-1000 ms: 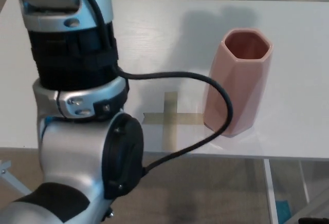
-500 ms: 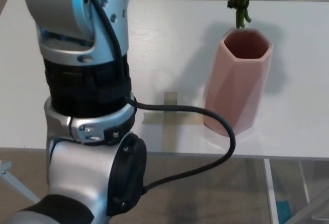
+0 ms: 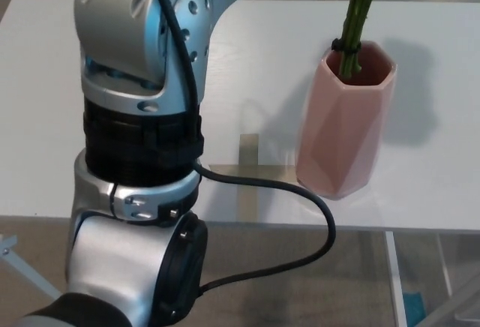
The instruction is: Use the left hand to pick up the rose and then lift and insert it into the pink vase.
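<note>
one rose (image 3: 354,21) stem inside pink vase (image 3: 345,124).

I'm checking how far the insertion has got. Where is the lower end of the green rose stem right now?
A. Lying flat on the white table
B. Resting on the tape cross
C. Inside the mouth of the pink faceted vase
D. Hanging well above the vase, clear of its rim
C: the green rose stem passes down through the open mouth of the pink faceted vase, its end below the rim.

The rose (image 3: 358,13) bloom is cut off by the top edge.
</note>
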You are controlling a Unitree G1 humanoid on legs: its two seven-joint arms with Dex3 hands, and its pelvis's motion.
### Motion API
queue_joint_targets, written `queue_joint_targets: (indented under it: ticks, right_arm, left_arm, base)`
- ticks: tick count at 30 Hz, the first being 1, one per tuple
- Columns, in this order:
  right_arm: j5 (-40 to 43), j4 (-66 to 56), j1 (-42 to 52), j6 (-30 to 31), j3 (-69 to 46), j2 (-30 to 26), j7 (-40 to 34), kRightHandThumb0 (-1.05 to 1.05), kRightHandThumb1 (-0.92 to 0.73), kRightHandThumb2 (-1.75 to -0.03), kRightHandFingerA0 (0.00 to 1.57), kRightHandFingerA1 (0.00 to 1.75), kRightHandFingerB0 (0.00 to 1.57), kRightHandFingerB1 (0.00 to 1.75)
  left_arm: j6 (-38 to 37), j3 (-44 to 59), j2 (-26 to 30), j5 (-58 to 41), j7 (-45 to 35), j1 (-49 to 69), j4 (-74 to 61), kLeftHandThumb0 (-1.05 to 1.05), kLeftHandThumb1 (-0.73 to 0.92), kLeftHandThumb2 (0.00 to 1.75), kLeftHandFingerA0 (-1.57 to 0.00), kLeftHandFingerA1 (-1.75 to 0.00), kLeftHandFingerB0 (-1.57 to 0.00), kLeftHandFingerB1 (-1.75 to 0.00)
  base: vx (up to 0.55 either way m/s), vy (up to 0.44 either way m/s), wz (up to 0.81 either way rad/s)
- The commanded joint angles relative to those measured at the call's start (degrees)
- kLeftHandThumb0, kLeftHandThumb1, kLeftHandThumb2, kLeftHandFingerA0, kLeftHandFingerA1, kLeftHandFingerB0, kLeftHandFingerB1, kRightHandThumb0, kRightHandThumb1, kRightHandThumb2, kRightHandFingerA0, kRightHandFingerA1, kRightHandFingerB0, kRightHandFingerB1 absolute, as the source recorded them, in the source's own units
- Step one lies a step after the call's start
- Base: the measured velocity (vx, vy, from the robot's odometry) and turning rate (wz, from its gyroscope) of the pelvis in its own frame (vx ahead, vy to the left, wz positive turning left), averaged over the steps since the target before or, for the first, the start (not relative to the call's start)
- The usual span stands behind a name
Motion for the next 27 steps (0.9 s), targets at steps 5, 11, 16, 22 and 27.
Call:
queue_joint_targets:
  ticks: [5,11,16,22,27]
  right_arm:
    - [0.5,0.1,0.8,0.1,-0.3,-0.2,0.7,-0.23,-0.54,-0.56,0.69,0.50,0.61,0.46]
    - [0.4,0.2,0.7,0.1,-0.3,-0.2,0.7,-0.22,-0.54,-0.56,0.68,0.50,0.61,0.46]
    - [0.3,0.3,0.3,0.4,-0.2,-0.2,0.4,-0.22,-0.54,-0.56,0.69,0.50,0.61,0.46]
    - [-0.1,0.1,0.2,0.2,0.2,-0.2,0.2,-0.23,-0.54,-0.56,0.69,0.50,0.61,0.46]
    - [-0.2,0.0,0.1,0.2,0.4,-0.3,0.3,-0.23,-0.54,-0.56,0.69,0.50,0.61,0.46]
  left_arm:
    - [-1.6,-0.6,0.1,-0.9,1.2,-0.1,0.3,-0.21,0.82,0.64,-0.97,-1.45,-0.79,-0.88]
    - [-2.5,-0.8,0.2,-0.7,1.7,-0.5,1.6,-0.21,0.82,0.64,-0.97,-1.44,-0.79,-0.88]
    - [-4.2,-1.0,0.1,-0.4,2.1,-0.9,3.4,-0.21,0.82,0.65,-0.96,-1.45,-0.79,-0.88]
    - [-7.4,-1.8,-0.2,-0.1,2.1,-0.3,5.4,-0.21,0.82,0.63,-0.94,-1.43,-0.80,-0.86]
    - [-9.7,-3.7,0.3,1.2,2.1,0.4,6.6,-0.21,0.82,0.65,-0.95,-1.41,-0.81,-0.85]
  base:
    - [0.00,0.000,0.00]
    - [0.00,0.000,0.00]
    - [0.00,0.000,0.00]
    - [0.00,0.000,0.00]
    - [0.00,0.000,0.00]
